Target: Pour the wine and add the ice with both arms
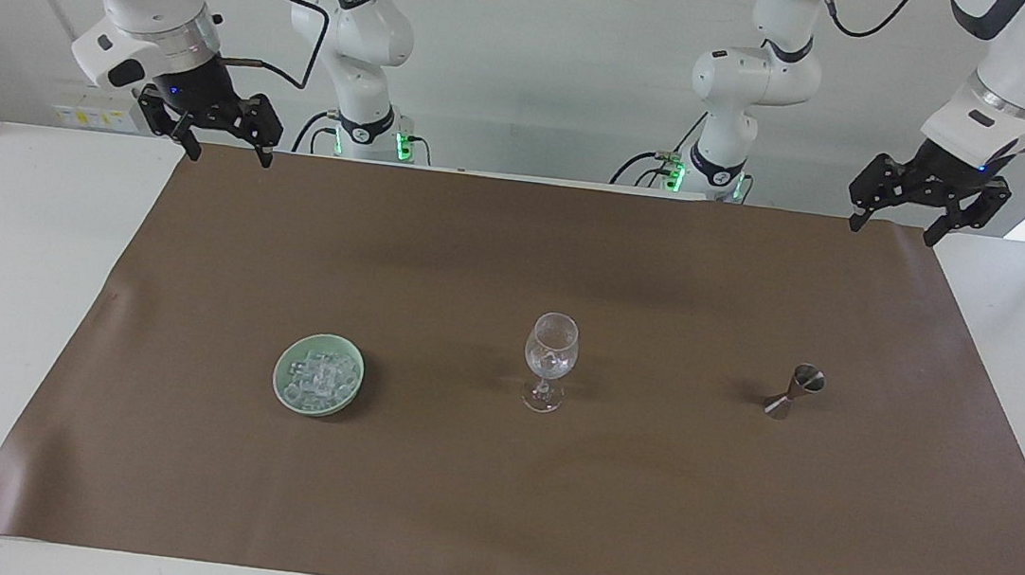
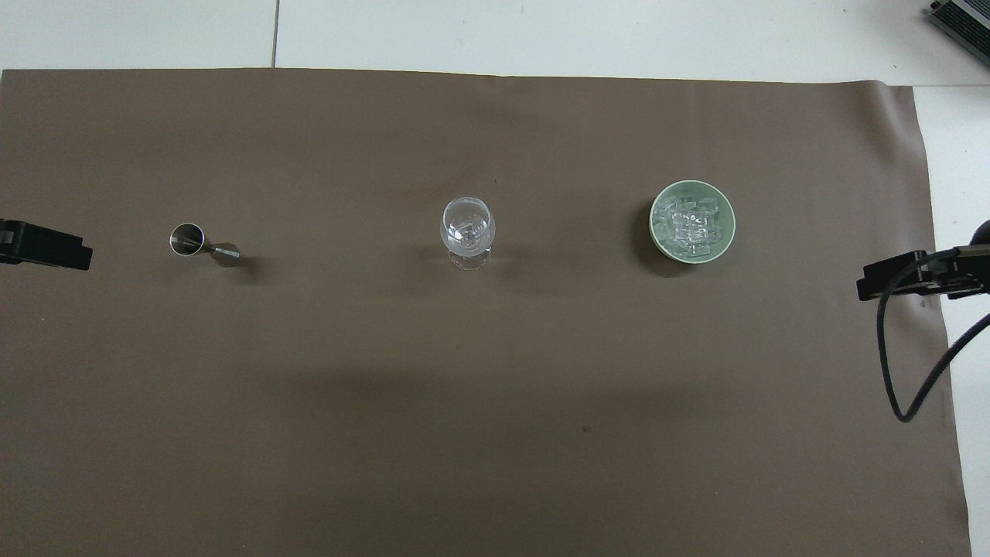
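A clear wine glass point(image 1: 550, 353) point(image 2: 467, 228) stands upright mid-mat, and something glassy glints in its bowl. The ice point(image 1: 319, 374) point(image 2: 692, 224) is heaped in a pale green dish point(image 1: 278, 375) point(image 2: 653, 224) toward the right arm's end. A steel jigger point(image 1: 795, 392) point(image 2: 203, 246) stands toward the left arm's end. No wine shows. My right gripper point(image 1: 229, 158) point(image 2: 897, 280) hangs open and empty over its own end of the mat. My left gripper point(image 1: 891, 234) point(image 2: 46, 254) hangs open and empty over the matching spot at its own end.
A brown mat point(image 1: 489, 514) covers most of the white table point(image 1: 7, 292). A black cable point(image 2: 901, 371) loops down from the right wrist over the mat's edge. A dark device corner point(image 2: 963, 19) shows at the table's farthest edge.
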Tool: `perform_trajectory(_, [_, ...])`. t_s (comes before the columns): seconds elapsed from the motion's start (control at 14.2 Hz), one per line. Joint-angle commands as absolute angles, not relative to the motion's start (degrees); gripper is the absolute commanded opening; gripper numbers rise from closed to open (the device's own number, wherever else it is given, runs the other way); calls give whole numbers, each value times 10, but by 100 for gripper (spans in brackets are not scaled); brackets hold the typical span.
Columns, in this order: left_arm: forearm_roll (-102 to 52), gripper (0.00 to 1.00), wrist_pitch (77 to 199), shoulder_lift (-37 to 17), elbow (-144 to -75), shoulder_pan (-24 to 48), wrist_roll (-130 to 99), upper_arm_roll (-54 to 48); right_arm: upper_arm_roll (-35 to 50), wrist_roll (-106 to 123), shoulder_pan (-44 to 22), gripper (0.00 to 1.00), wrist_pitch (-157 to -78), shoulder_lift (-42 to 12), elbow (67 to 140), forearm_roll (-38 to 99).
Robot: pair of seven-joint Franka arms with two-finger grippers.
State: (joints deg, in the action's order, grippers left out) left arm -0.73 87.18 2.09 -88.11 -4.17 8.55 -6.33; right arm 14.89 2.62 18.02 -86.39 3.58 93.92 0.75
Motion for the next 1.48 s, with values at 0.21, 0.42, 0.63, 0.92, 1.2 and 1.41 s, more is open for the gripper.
perform_trajectory(0.21, [-1,100,874,32,-884,-46,90,-68,30,47,97,100,-864,39,941,20])
perform_trajectory(0.42, [-1,100,872,32,-884,-46,89,-67,26,62,96,100,-860,40,941,20])
perform_trajectory(0.63, [-1,100,871,32,-884,-47,88,-66,26,63,95,100,-860,40,941,20])
perform_trajectory(0.92, [-1,100,870,32,-884,-47,88,-63,31,58,95,100,-864,40,941,20])
perform_trajectory(1.2, [-1,100,870,32,-884,-47,88,-63,31,52,95,100,-866,38,933,20])
perform_trajectory(1.41, [-1,100,870,32,-884,-47,88,-63,31,55,96,100,-869,37,929,15])
